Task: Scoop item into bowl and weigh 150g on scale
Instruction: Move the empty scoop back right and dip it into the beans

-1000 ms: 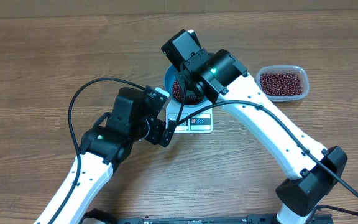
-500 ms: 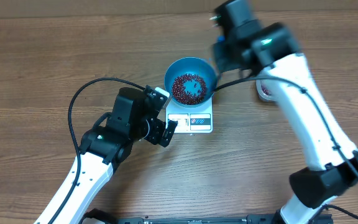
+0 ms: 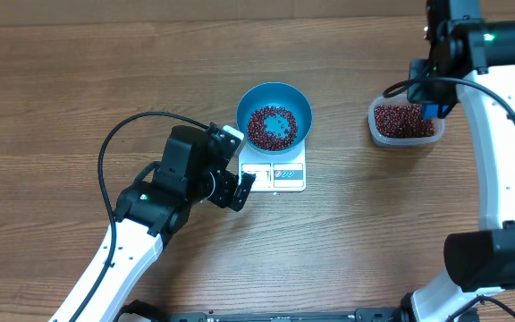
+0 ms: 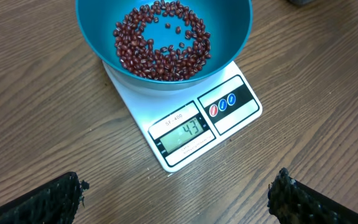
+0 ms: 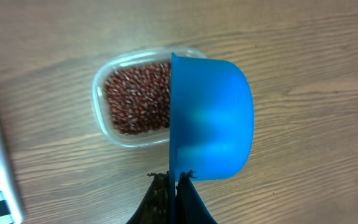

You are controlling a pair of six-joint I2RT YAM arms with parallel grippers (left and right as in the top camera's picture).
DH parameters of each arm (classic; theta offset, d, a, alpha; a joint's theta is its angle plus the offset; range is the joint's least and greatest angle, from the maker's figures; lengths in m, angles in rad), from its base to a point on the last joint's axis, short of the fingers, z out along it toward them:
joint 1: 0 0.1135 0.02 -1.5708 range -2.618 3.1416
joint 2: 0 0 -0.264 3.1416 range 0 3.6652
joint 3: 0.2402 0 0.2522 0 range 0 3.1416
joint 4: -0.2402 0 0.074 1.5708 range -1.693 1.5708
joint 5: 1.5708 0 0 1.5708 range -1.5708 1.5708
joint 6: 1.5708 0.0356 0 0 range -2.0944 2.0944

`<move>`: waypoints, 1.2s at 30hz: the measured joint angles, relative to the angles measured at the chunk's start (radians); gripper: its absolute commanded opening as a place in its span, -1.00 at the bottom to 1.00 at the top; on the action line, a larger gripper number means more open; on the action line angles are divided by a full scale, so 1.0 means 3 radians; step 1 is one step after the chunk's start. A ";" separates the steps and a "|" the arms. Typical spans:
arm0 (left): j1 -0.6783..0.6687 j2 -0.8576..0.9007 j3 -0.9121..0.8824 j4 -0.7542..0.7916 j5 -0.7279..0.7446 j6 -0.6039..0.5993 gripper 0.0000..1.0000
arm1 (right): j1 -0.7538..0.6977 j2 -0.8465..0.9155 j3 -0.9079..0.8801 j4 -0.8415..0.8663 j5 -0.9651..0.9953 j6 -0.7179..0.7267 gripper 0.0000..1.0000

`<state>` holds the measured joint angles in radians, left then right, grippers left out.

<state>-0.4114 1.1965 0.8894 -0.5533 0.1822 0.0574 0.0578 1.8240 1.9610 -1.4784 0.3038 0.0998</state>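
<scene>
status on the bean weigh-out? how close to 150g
Done: the bowl sits on the scale with beans in it; the display reads 43. In hand: the right gripper is shut on the scoop, held over the tub of more beans. The left gripper is open, idle by the scale. Left: more scoops until the display shows 150.

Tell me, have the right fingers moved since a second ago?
Yes. The right fingers swung rightward, from over the bowl on the scale to above the tub, gripping the scoop.
</scene>
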 measured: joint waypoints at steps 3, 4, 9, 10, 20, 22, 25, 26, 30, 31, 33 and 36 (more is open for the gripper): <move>0.0000 0.0000 0.0000 0.0000 0.0000 0.0000 0.99 | 0.0000 0.0069 -0.0186 0.0155 0.0056 0.0001 -0.93; 0.0000 0.0000 0.0000 0.0000 0.0000 0.0000 0.99 | 0.0000 0.0093 -0.0245 0.0212 0.0062 0.0000 -0.93; 0.0000 0.0000 0.0000 0.0000 0.0000 0.0000 0.99 | 0.0000 0.0130 -0.0549 0.0483 0.0098 -0.0024 -0.93; 0.0000 0.0000 0.0000 0.0000 0.0000 0.0000 0.99 | 0.0000 0.0130 -0.0589 0.0521 0.0100 -0.0038 -0.93; 0.0000 0.0000 0.0000 0.0000 0.0000 0.0000 0.99 | 0.0000 0.0130 -0.1082 0.1064 0.0139 -0.0128 -0.93; 0.0000 0.0000 0.0000 -0.0001 0.0000 0.0000 0.99 | 0.0000 0.0130 -0.1160 0.1138 0.0146 -0.0140 -0.93; 0.0000 0.0000 0.0000 0.0000 0.0000 0.0000 0.99 | 0.0001 0.0130 -0.1225 0.1194 0.0146 -0.0150 -0.93; 0.0000 0.0000 0.0000 0.0000 0.0000 0.0000 0.99 | 0.0000 0.0130 -0.1236 0.1207 0.0148 -0.0154 -0.93; 0.0000 0.0000 0.0000 -0.0001 0.0000 0.0000 0.99 | 0.0000 0.0130 -0.1265 0.1211 0.0108 -0.0160 -0.93; 0.0000 0.0000 0.0000 -0.0001 0.0000 0.0000 0.99 | 0.0000 0.0130 -0.1265 0.1211 0.0075 -0.0161 -0.93; 0.0000 0.0000 0.0000 0.0000 0.0001 0.0000 0.99 | 0.0000 0.0130 -0.1265 0.1214 -0.0024 -0.0167 -0.93; 0.0000 0.0000 0.0000 0.0000 0.0000 0.0000 0.99 | 0.0000 0.0130 -0.1268 0.1242 -0.0183 -0.0172 -0.93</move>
<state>-0.4114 1.1965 0.8894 -0.5533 0.1822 0.0574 0.0578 1.8629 1.5806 -1.1057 0.2489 0.0483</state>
